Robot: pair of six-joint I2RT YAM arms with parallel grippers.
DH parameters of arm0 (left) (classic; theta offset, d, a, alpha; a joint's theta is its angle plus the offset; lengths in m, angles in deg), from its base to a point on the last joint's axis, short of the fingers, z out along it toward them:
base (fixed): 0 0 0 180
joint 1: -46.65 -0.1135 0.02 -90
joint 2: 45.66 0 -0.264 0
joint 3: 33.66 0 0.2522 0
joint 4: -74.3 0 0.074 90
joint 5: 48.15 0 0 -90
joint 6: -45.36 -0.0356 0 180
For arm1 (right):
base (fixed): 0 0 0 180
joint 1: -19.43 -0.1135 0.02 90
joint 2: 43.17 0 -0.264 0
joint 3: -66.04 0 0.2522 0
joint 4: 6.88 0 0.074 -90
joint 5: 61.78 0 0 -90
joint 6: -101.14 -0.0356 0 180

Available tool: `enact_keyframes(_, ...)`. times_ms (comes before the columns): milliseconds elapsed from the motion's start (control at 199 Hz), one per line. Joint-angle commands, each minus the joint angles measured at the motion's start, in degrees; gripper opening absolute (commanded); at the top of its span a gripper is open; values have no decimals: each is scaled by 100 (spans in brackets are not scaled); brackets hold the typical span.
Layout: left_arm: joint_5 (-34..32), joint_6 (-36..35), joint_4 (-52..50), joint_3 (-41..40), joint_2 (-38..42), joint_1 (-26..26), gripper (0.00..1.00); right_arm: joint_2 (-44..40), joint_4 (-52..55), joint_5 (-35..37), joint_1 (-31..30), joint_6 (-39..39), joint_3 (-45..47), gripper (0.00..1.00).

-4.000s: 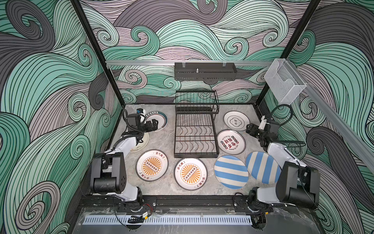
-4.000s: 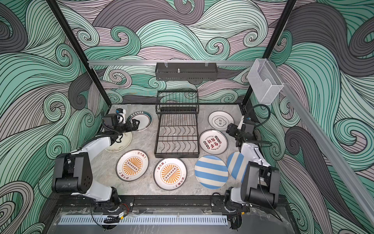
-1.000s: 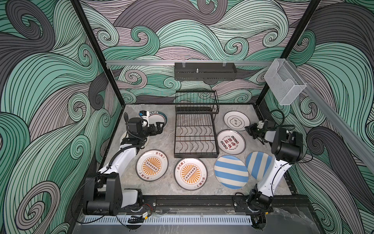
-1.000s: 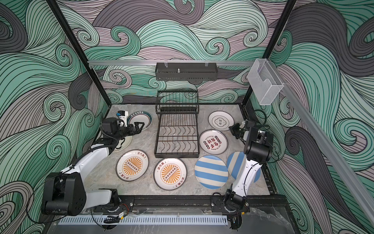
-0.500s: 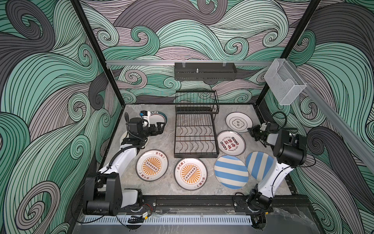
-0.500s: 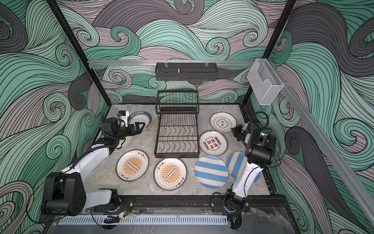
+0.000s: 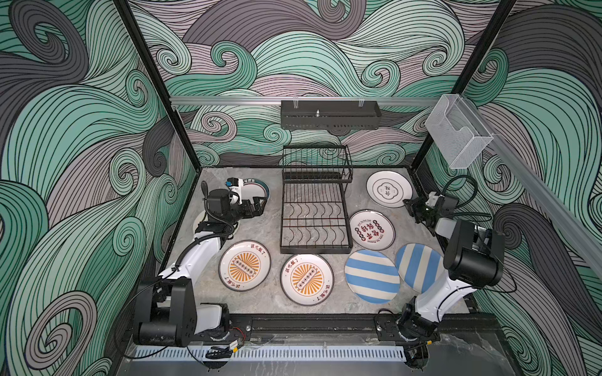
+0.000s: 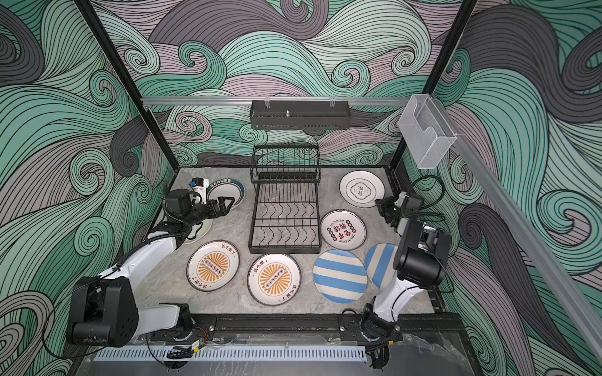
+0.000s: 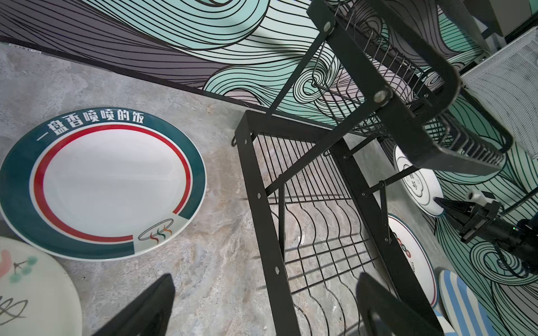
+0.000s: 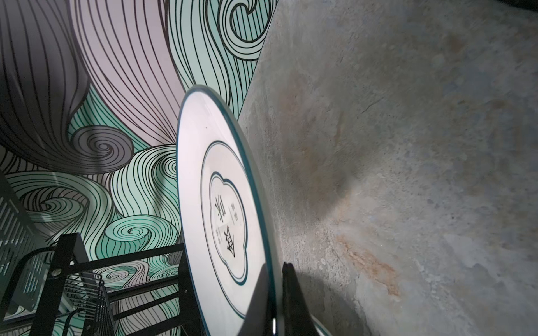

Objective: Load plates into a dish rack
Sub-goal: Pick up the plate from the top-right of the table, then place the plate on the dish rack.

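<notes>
My right gripper (image 10: 275,296) is clamped on the near rim of the round white plate with a thin teal edge line and a cloud-shaped emblem (image 10: 221,189). The right wrist view shows that rim pinched between the two black fingers (image 10: 259,293). The plate stretches away from the fingertips over the grey stone-look tabletop (image 10: 407,174) and throws a shadow on it. I cannot tell whether its far edge rests on the surface.

My left gripper (image 8: 225,203) hangs with its jaws spread wide, holding nothing. On one side of its fingers lies the round white plate with a broad teal rim and a red ring (image 9: 102,186), near but not touched. On the other side, close by, is the flat lower grid of the black wire two-tier dish rack (image 7: 314,215). Back under that wrist sits a whitish plate with pink and green dabs (image 9: 29,291).

Every plate I can see lies around the rack. The white plate with red and black characters (image 7: 372,230) is between my right hand and the rack. The two blue-and-cream striped plates (image 7: 371,276) (image 7: 418,267) are back beside the right arm, their edges meeting. The two orange-sunburst plates (image 7: 244,265) (image 7: 307,279) are back beside the left arm.
</notes>
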Motion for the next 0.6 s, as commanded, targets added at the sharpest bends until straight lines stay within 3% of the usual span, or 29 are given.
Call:
enact_keyframes(0,122,-14,41,146,-61,48,99,-365,-93,-323,-3,54,271,0)
enact_keyframes(281,183,-24,-5,199,-106,145,99,-1310,391,-394,-175,425,775,0)
enact_keyframes(447,157,-107,-16,138,-80,253,99,-2203,1245,-30,-489,977,891,0)
enact_keyframes(598,81,-194,-123,56,-77,373,99,-3056,2210,752,-663,1646,840,0)
